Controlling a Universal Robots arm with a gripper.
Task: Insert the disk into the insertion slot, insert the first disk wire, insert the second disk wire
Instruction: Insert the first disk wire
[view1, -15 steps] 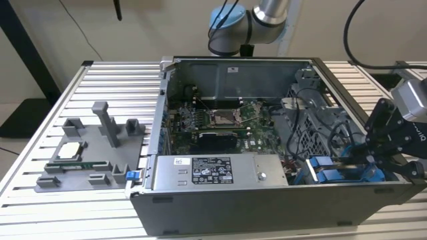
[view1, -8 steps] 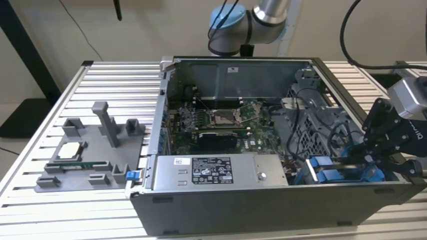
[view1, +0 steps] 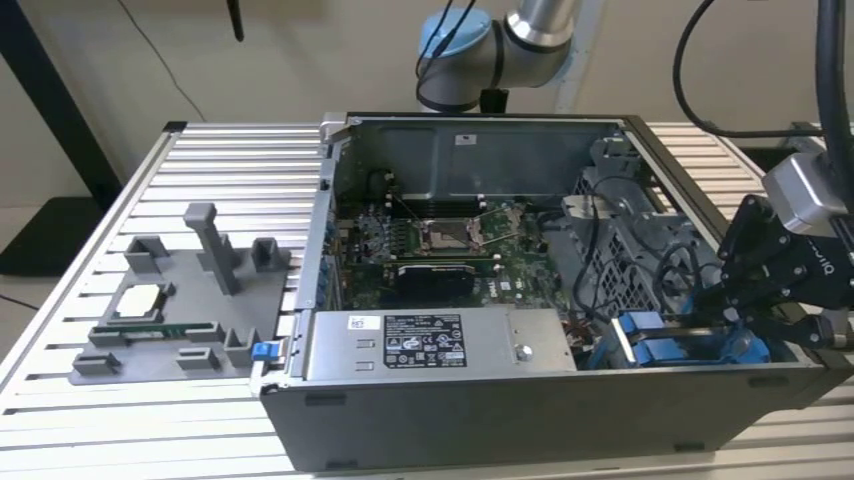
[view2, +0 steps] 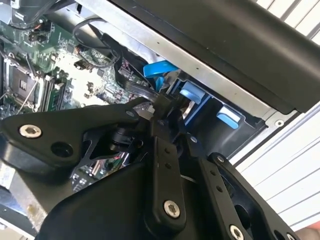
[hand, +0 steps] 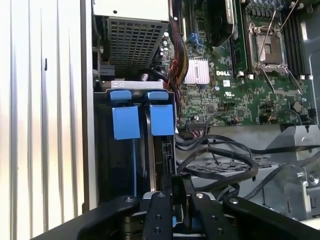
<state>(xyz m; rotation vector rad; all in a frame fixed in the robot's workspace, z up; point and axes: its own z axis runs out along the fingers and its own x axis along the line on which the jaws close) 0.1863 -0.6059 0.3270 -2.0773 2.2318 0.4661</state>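
Gripper (hand: 175, 194) pinches black wire plug (hand: 176, 181) at insertion slot (hand: 107, 160); PSU box (view1: 441, 345) label unreadable.

An open grey computer case (view1: 534, 425) stands on the slatted desk (view1: 120, 425). Inside are a green motherboard (view1: 400, 240) and a labelled power-supply box (view1: 427, 345). At the exterior view's left lies a grey fixture plate (view1: 160, 335).

In the exterior view, the grey-and-blue arm (view1: 514, 35) entered at twelve o'clock. Its silver wrist (view1: 805, 192) sat at three o'clock, and the black gripper (view1: 714, 300) angled down toward seven o'clock. In both wrist views, its fingers (view2: 162, 165) (hand: 159, 217) lay nearly together.
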